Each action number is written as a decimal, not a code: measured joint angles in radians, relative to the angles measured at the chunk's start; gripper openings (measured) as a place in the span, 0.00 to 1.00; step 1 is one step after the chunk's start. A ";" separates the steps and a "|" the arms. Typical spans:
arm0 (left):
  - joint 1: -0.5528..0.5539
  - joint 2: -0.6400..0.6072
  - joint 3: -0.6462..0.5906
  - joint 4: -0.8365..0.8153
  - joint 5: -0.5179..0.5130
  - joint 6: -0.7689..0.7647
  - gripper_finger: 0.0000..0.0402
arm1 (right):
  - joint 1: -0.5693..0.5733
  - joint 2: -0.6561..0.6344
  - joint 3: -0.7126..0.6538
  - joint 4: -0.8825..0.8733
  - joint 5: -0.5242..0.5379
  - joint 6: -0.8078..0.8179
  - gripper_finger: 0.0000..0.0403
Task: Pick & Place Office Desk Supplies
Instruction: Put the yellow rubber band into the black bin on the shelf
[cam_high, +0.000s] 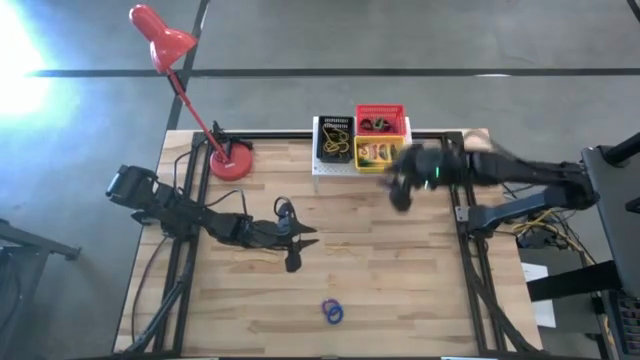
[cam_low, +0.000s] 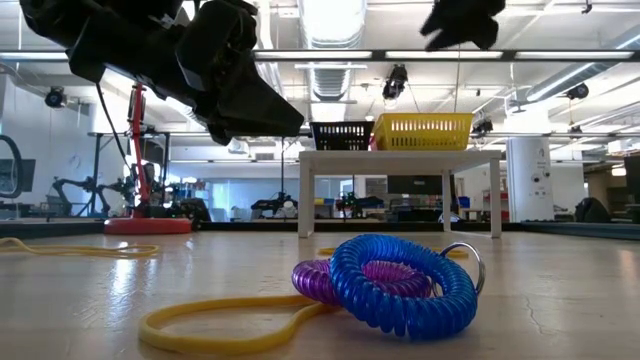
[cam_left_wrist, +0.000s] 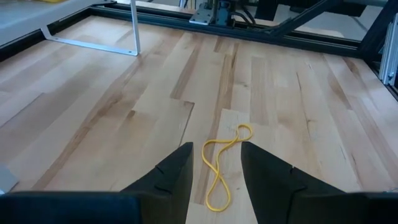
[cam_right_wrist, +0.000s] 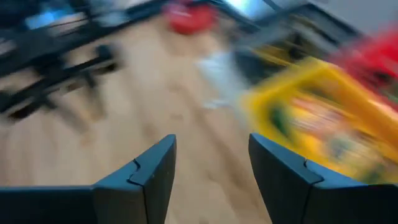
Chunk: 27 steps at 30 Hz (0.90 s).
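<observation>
My left gripper (cam_high: 303, 247) (cam_left_wrist: 214, 149) hangs open above the middle of the table, with a thin yellow rubber band (cam_left_wrist: 221, 168) lying flat on the wood just ahead of its fingers. My right gripper (cam_high: 400, 187) (cam_right_wrist: 211, 140) is open and holds nothing. It hovers next to the yellow basket (cam_high: 378, 153), which has crayon boxes in it. A blue coil ring (cam_low: 400, 285) and a purple one (cam_low: 325, 280) lie together near the table's near edge (cam_high: 332, 312), next to another yellow rubber band (cam_low: 230, 320).
A white perforated stand (cam_high: 322, 165) at the far edge carries black (cam_high: 336, 140), red (cam_high: 380, 122) and yellow baskets. A red desk lamp's base (cam_high: 230, 160) stands far left. A further yellow band (cam_low: 70, 247) lies on the left. Bare wood lies between the grippers.
</observation>
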 joint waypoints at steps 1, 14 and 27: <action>0.000 0.000 0.000 0.000 0.000 0.000 0.35 | 0.070 0.001 -0.034 0.057 0.034 -0.021 0.48; -0.001 0.000 0.000 0.000 0.000 -0.024 0.35 | 0.523 0.209 -0.632 1.013 0.225 0.054 0.45; 0.000 0.000 0.000 -0.001 0.000 -0.049 0.35 | 0.408 0.730 -0.512 1.123 0.230 0.192 0.45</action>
